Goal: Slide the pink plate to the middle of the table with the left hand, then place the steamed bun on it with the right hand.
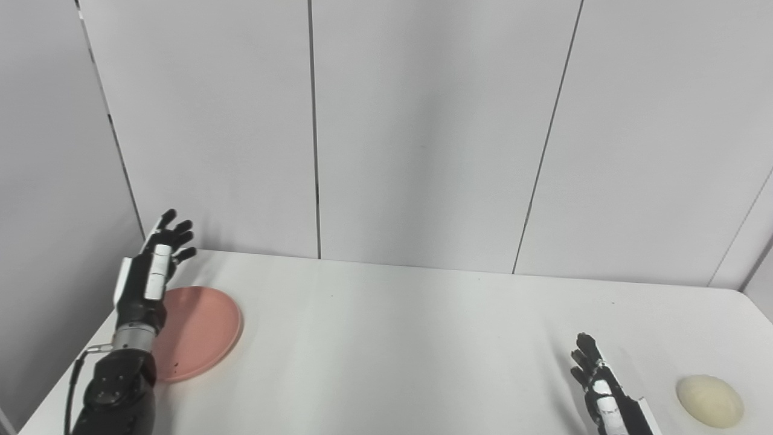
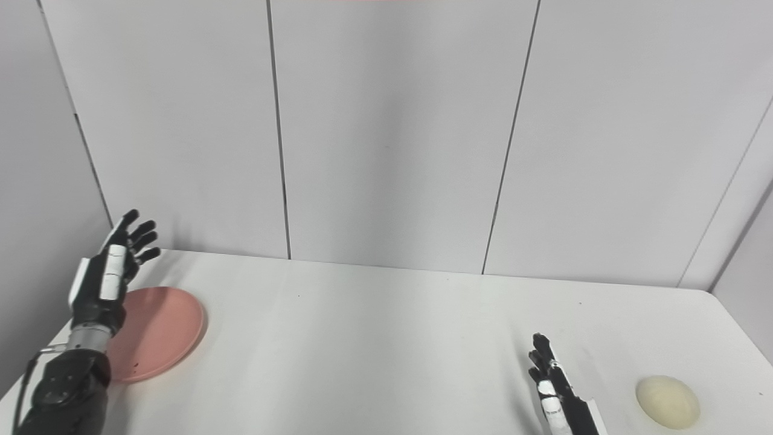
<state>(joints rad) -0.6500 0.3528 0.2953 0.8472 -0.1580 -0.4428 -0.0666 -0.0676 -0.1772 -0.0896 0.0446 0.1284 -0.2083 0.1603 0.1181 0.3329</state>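
Pink plate point(image 1: 199, 332) flat, far left; steamed bun point(image 1: 709, 400) seemingly dome-up, right

Middle of the table point(image 1: 392, 338) was wide open, nothing sitting between the plate point(image 1: 202, 332) at 9 o'clock and the bun point(image 1: 709, 400) at 4 o'clock. Left hand point(image 1: 154, 266) hovered over the plate's far-left edge, fingers spread, with the wall point(image 1: 423, 133) close behind it at 12. Right hand point(image 1: 604, 393) sat just left of the bun, fingers straight, with a clear gap between them.
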